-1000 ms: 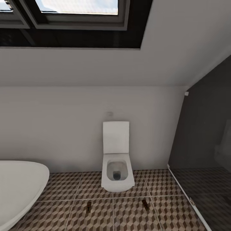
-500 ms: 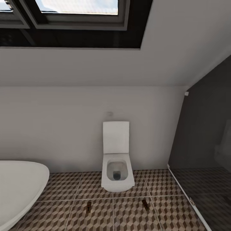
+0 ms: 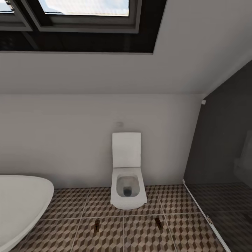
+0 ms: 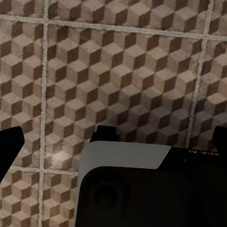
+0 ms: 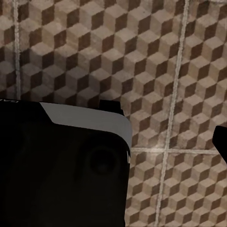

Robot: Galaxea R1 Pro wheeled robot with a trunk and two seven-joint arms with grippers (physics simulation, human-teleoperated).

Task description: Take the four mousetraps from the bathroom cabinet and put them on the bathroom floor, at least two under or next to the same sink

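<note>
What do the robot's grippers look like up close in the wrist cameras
Each wrist view shows a bulky black body with rounded corners, a light grey band across its upper edge and a faint round recess in its face. Black finger tips jut in at the frame edges on the left gripper; the right gripper looks alike. Small pale lettering is too blurred to read.

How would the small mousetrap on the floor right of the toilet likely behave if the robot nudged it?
The mousetrap looks flat and low, so it probably slides rather than tipping or rolling. The tiled floor looks glossy, so it may skid easily. Being small, it is likely light.
</note>
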